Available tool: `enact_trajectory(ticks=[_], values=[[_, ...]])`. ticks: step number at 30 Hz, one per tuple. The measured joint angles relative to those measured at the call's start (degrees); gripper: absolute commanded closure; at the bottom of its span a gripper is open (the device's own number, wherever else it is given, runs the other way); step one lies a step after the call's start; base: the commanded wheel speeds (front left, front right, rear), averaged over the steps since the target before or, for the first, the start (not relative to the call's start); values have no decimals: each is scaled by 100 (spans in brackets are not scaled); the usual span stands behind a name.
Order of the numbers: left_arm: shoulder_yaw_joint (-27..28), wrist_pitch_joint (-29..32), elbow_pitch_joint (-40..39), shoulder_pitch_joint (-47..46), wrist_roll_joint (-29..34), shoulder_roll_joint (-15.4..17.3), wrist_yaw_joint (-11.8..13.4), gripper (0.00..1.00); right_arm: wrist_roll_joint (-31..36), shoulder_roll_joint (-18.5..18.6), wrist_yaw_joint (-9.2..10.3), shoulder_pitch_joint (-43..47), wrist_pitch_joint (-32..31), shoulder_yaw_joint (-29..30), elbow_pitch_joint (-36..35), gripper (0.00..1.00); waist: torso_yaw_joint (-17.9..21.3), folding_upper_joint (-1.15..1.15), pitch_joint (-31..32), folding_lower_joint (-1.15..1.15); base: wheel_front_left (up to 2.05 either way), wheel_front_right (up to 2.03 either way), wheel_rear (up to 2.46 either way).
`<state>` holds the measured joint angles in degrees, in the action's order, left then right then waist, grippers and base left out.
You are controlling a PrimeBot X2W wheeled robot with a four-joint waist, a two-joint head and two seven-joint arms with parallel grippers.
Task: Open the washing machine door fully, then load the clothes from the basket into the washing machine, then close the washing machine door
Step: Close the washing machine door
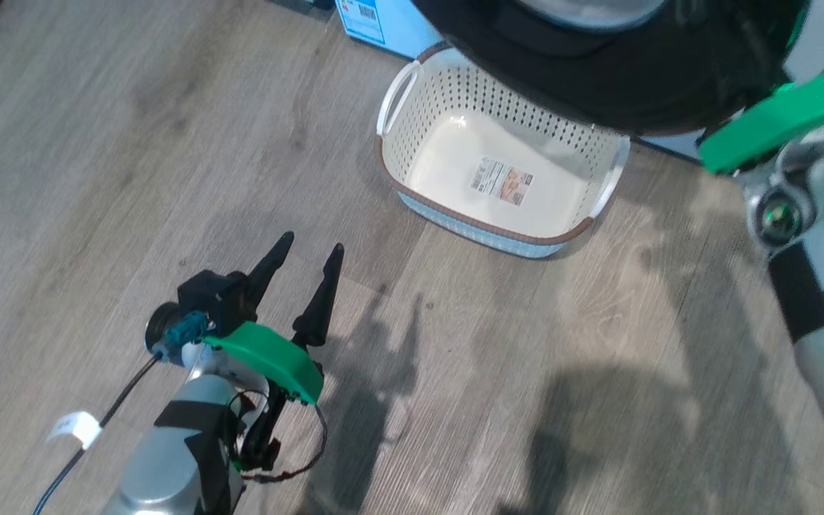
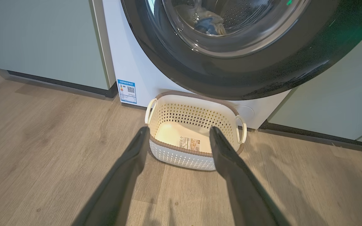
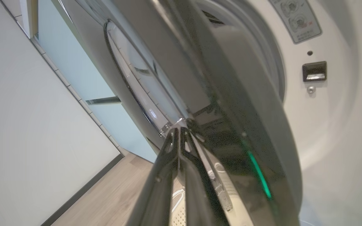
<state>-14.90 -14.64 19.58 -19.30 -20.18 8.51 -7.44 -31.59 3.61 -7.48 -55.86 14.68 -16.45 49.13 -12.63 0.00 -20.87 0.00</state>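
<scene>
- Head view: the left gripper [image 1: 312, 243] is held with fingers spread, empty; the bare basket [image 1: 455, 93] lies ahead of it, overhung by the door [image 1: 598, 79].
- Left wrist view: clothes [image 2: 207, 23] are glimpsed through the door, above the fingertips (blurred by reflections).
- Right wrist view: the right gripper [image 3: 181, 130], fingers together, is set at the door's glossy rim; contact cannot be confirmed. The door is judged stiff, heavy and slippery, best pushed at the rim; its hinge side is cut off.
</scene>
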Motion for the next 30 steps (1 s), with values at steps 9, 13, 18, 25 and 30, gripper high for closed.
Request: enact_trajectory(ticks=[9,13,18,25,30], values=[[-30,0,-8,-182,0,-56,0,0,283,9,0,-690,1,566,333,100,-53,0,-300,0,0,0,0],[-74,0,-11,-243,0,-94,0,0,461,16,0,-773,1,848,480,100,-121,0,-372,0,0,0,0],[-64,0,-33,-320,0,-129,0,0,646,69,0,-934,1,1228,583,100,-221,0,-535,0,0,0,0],[-30,0,-89,-363,1,-141,0,0,812,197,0,-1190,1,1784,581,100,-278,0,-734,0,0,0,0],[-26,0,-90,-379,16,-153,0,0,911,203,0,-1308,1,2011,579,100,-265,0,-806,0,0,0,0]])
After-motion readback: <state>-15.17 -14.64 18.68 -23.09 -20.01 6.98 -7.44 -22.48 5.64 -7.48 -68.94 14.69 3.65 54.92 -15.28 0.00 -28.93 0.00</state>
